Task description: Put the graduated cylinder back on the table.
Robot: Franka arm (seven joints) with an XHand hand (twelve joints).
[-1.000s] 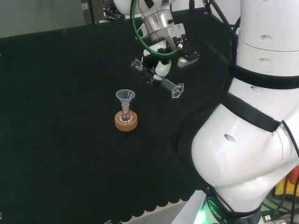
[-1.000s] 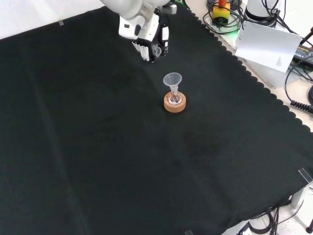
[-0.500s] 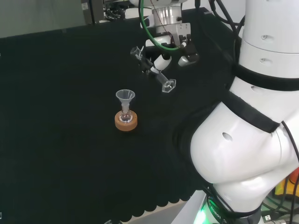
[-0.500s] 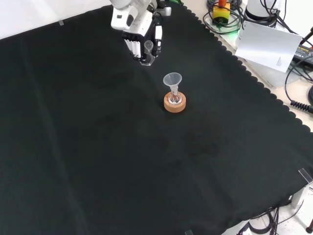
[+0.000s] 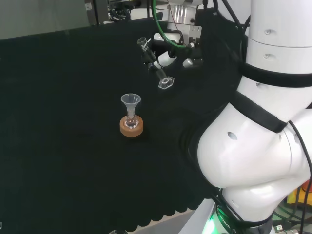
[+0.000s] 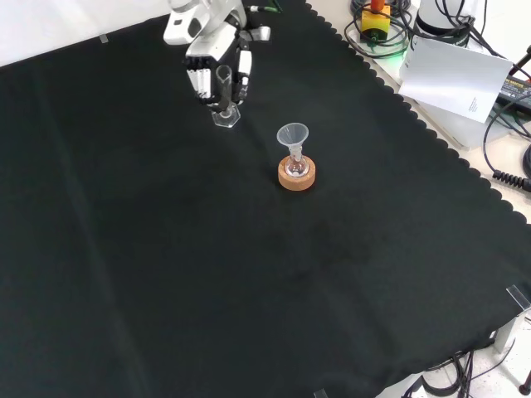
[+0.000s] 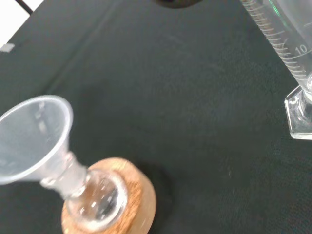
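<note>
Tipped nearly flat a second ago, the cylinder [image 6: 224, 94] now hangs closer to upright over the bench [image 6: 249, 290], so setting down looks near. Nearest me, one funnel [image 6: 292, 136] in one flask on one cork ring [image 6: 296, 176]; beyond, one hand [image 6: 214, 70], fingers [image 6: 199, 81] curled round the one cylinder.

Matt black cloth [image 6: 249, 274] covers bench. Clear glossy graduated cylinder [image 7: 285, 53], printed scale. Clear plastic funnel [image 7: 31, 139]; rough tan cork ring [image 7: 134, 200].
</note>
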